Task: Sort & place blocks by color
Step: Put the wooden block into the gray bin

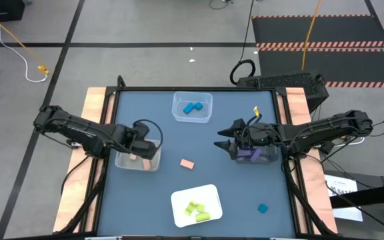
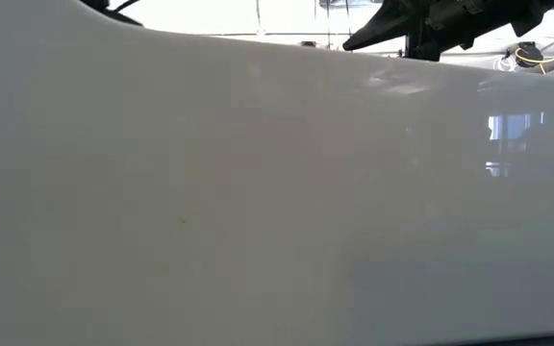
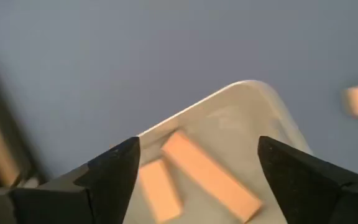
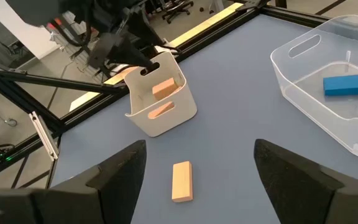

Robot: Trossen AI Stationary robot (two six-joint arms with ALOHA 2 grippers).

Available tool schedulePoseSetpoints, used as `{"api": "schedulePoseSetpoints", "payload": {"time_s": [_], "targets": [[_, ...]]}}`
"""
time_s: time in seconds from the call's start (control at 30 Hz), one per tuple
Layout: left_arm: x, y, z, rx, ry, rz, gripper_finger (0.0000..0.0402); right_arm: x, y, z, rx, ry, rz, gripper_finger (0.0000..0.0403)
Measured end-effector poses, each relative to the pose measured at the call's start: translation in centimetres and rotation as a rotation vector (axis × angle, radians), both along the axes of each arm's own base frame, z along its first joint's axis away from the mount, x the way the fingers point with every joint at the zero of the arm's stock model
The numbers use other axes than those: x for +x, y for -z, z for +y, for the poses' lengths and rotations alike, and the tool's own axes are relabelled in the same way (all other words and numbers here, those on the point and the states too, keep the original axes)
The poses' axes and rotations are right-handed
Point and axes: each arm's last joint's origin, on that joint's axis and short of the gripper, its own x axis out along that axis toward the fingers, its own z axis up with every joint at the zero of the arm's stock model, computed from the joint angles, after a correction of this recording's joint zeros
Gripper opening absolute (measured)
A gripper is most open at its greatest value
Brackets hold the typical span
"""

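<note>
My left gripper [image 1: 143,148] [image 3: 197,146] stands open, pointing down over a white bin [image 1: 137,160] at the table's left. Two tan blocks [image 3: 207,174] [image 3: 159,190] lie on the bin's floor, below the gap between the fingers. My right gripper [image 1: 223,137] [image 4: 201,146] hovers open and nearly level near the table's middle, above a dark bin with purple blocks [image 1: 253,155]. One tan block [image 1: 187,163] [image 4: 181,181] lies flat on the blue table between the two grippers. A blue block [image 1: 263,209] lies near the front right.
A clear bin [image 1: 192,100] with blue blocks [image 1: 191,108] stands at the far middle. A white tray [image 1: 179,200] with yellow-green blocks [image 1: 196,211] sits at the near middle. That tray's wall [image 2: 258,192] fills nearly the whole low view.
</note>
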Motion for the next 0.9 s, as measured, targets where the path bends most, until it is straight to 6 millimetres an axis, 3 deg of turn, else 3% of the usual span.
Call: {"api": "schedulePoseSetpoints", "payload": {"time_s": [0.17, 0.37, 0.5, 0.63, 0.9], "targets": [[2.6, -0.6, -0.5, 0.074, 0.402, -0.123, 0.0280, 0.0, 0.0, 0.0, 0.000, 0.000, 0.000, 0.0286], [5.5, -2.0, -1.3, 0.306, 0.905, -0.248, 0.0241, 0.0, 0.0, 0.0, 0.000, 0.000, 0.000, 0.0286], [7.3, -2.1, -1.6, 0.435, 1.084, -0.295, 0.0233, 0.0, 0.0, 0.0, 0.000, 0.000, 0.000, 0.0286], [9.0, -0.4, -1.4, 0.413, 1.110, -0.278, 0.0232, 0.0, 0.0, 0.0, 0.000, 0.000, 0.000, 0.0286], [12.0, 5.6, -1.0, 0.235, 1.155, -0.153, 0.0232, 0.0, 0.0, 0.0, 0.000, -0.001, -0.001, 0.0286]]}}
